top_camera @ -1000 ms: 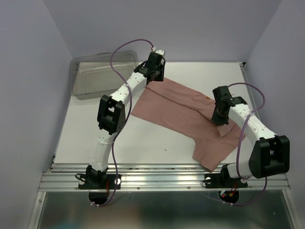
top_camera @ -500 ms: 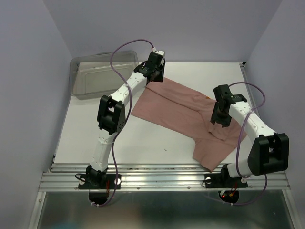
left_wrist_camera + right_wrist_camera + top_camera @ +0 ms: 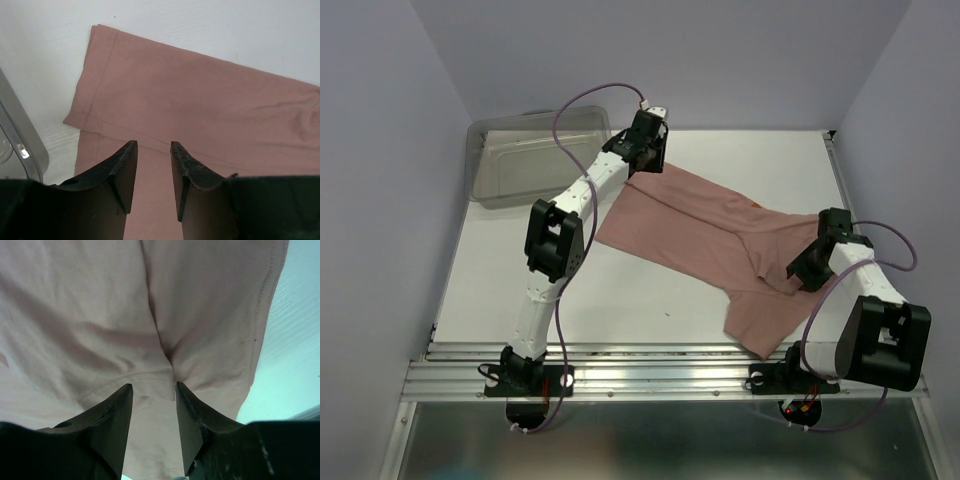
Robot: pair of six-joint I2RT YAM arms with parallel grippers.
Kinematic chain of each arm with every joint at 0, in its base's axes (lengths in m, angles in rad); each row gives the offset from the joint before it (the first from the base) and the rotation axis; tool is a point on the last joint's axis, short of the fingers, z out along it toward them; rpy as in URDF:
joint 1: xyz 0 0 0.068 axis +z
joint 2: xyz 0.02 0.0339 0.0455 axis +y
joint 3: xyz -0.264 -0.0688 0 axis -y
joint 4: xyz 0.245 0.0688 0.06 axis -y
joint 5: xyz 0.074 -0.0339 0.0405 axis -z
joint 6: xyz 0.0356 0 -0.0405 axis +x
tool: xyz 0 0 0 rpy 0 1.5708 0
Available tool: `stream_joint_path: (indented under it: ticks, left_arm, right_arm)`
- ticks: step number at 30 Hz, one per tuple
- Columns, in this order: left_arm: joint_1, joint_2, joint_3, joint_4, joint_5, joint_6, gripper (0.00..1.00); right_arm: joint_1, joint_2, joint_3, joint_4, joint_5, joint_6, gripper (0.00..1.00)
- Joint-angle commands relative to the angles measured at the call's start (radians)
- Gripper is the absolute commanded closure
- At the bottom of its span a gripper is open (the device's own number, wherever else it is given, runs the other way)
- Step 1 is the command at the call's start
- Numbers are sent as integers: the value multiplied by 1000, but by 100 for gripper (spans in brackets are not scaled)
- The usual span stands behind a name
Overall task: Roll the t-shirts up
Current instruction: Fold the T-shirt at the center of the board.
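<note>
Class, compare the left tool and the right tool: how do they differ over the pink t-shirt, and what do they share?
The left tool is at the far corner of the t-shirt, beside the clear bin; the right tool is over its near right side. The left tool faces a flat hemmed edge; the right tool faces a puckered seam. Both are open, holding nothing.

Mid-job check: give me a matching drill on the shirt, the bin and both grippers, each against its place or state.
1. t-shirt
2. bin
3. left gripper
4. right gripper

A. far left corner of the table
B. open, over the sleeve seam
C. open, over the hem corner beside the bin
D. lying diagonally across the table

Pairs: 1-D, 2-A, 3-C, 4-B
</note>
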Motion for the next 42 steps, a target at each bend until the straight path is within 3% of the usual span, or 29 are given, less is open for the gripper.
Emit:
stream_joint_path:
  ticks: [1, 13, 23, 42]
  left_arm:
    - [-6, -1, 51, 10, -9, 19, 56]
    - [-5, 32, 86, -1, 1, 22, 56]
    - [-5, 24, 86, 1, -8, 27, 56]
    - [5, 4, 89, -10, -31, 38, 56]
  right_arm:
    - [-21, -18, -39, 74, -29, 54, 55]
    - [-21, -4, -79, 105, -31, 64, 65]
    - [-21, -35, -65, 85, -8, 79, 99]
    - [-21, -241, 7, -136, 57, 136, 99]
